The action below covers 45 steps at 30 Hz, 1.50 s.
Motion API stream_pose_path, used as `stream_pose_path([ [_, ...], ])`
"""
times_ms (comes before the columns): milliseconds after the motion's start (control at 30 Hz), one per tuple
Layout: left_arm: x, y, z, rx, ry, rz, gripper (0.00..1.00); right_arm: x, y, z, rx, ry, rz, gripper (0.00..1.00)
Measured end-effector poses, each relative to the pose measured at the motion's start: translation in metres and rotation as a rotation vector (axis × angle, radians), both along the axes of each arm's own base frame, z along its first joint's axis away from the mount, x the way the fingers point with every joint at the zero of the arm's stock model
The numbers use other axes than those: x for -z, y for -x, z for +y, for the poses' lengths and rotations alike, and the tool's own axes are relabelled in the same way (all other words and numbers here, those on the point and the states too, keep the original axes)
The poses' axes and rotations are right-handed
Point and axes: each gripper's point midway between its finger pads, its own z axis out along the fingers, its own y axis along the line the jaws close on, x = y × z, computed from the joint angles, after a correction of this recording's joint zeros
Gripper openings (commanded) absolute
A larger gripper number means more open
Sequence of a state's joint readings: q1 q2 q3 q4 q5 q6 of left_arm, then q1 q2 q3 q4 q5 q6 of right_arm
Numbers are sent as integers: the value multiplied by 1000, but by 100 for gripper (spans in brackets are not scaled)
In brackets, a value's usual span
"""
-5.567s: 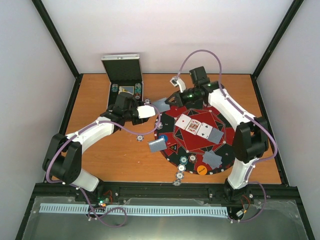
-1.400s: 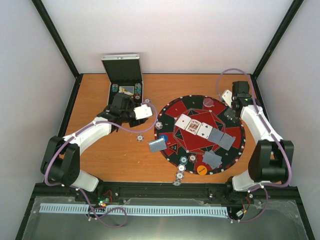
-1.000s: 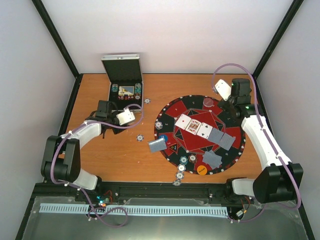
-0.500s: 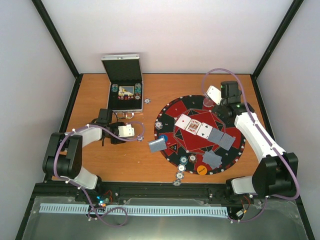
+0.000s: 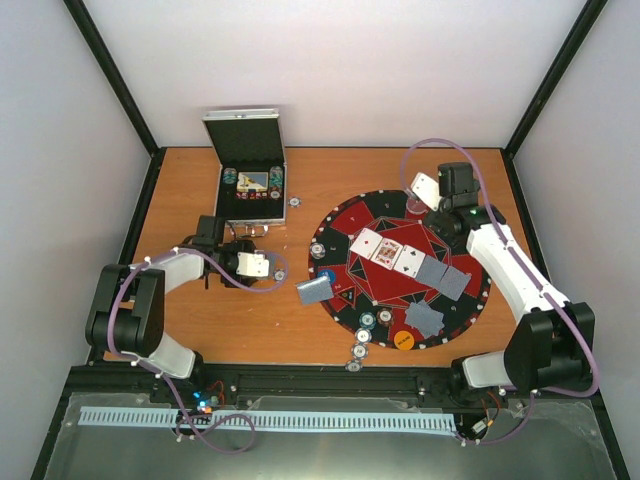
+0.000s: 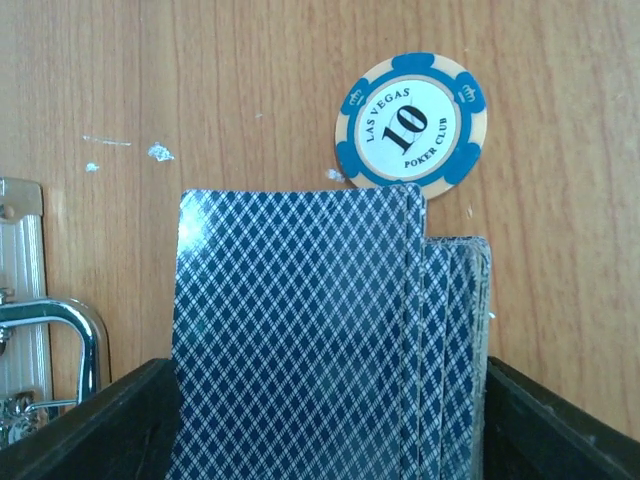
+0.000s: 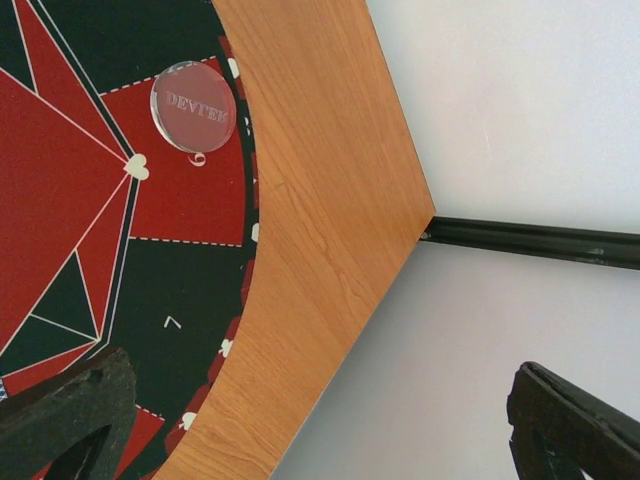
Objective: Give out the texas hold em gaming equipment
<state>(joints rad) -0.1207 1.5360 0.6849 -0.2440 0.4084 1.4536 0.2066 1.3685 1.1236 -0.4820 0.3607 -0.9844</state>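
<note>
The wooden table [image 5: 200,320] is smooth and brown. A stack of blue criss-cross cards [image 6: 300,330] (bottom cut off) sits between the jaws of the left gripper [image 5: 258,265]; gripped or loose, I cannot tell. A round blue-and-white chip [image 6: 411,124] lies just beside them. The right gripper [image 7: 320,400] gapes wide, holding nothing.

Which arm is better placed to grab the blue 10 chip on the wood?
Left, probably: the chip lies just beyond the left gripper, though a card deck sits between its jaws. The right gripper hovers far off over the mat.
</note>
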Motion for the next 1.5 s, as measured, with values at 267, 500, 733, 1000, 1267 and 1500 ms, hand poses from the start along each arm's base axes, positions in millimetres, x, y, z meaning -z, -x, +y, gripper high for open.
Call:
stream_pose_path([
  [267, -5, -4, -2, 42, -3, -36, 100, 3, -1, 3, -7, 0, 6, 100],
  [500, -11, 17, -9, 28, 62, 64, 100, -14, -11, 29, -54, -203, -93, 100],
  [733, -86, 12, -33, -28, 291, -9, 100, -74, -17, 38, -53, -593, -324, 100],
  [1000, -152, -33, -21, -399, 568, -181, 100, -55, 4, -20, 137, -883, -513, 100],
  [1267, -156, -54, 59, -900, 833, -340, 100, 10, 27, -18, 186, -995, -501, 100],
  [1500, -152, -36, 165, -1275, 1044, -518, 100, 56, 45, -17, 214, -1039, -491, 100],
])
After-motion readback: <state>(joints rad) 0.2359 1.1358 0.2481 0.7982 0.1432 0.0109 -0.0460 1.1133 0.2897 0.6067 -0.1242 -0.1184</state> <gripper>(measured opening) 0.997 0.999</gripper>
